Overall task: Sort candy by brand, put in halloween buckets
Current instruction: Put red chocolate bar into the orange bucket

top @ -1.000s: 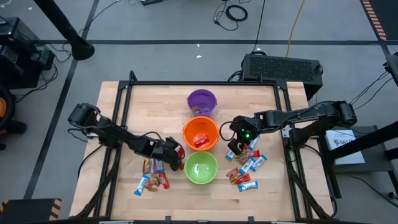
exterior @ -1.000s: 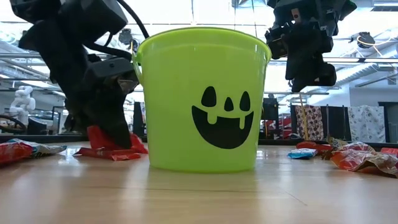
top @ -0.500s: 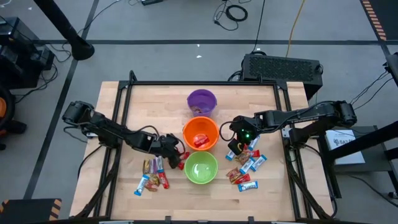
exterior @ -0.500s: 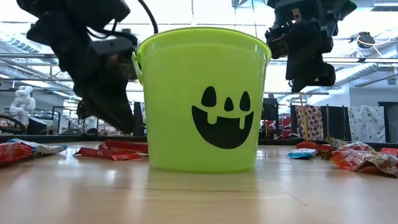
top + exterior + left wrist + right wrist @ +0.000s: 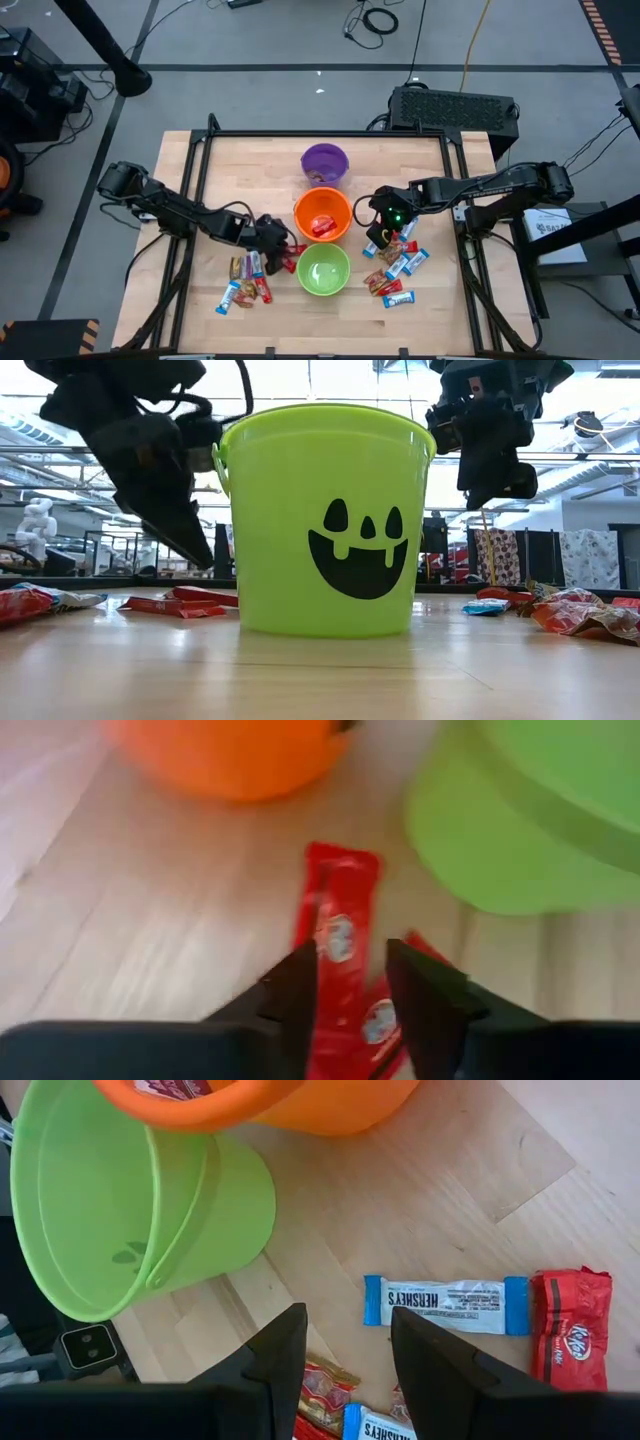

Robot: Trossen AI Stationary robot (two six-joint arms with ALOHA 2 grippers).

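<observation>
High view, buckets: three round plastic buckets in a row on the pale wood counter (image 5: 420, 160), purple (image 5: 324, 162) farthest, orange (image 5: 321, 213) in the middle, green (image 5: 322, 270) nearest.
High view, candy: red bars (image 5: 322, 226) lie inside the orange one; small flat wrapped bars sit in two loose heaps, left heap (image 5: 247, 281) left of green, right heap (image 5: 397, 263) right of it.
High view, grippers: left gripper (image 5: 279, 243) hangs low between the left heap and the orange and green buckets; right gripper (image 5: 379, 235) is at the far edge of the right heap.
Low view, green: glossy and tapered, with a black jack-o'-lantern face (image 5: 360, 553) printed on its wall.
Low view, candy: crinkled red wrappers (image 5: 178, 603) lie on the counter under the left gripper, which is raised clear of them; the right gripper hangs high on the other side.
Left wrist view, fingers: the dark fingers (image 5: 300, 985) stand moderately apart, with nothing between them.
Left wrist view, candy: a long shiny red bar (image 5: 336, 918) with a white oval logo lies beyond them, a second red bar (image 5: 381, 1017) beside it, near the orange and green walls.
Right wrist view, fingers: fingers (image 5: 280, 1350) are parted and hold nothing.
Right wrist view, writing: a blue-and-white bar (image 5: 445, 1301) reads HERSHEY'S; touching its end is a red bar reading KitKat (image 5: 571, 1328).
</observation>
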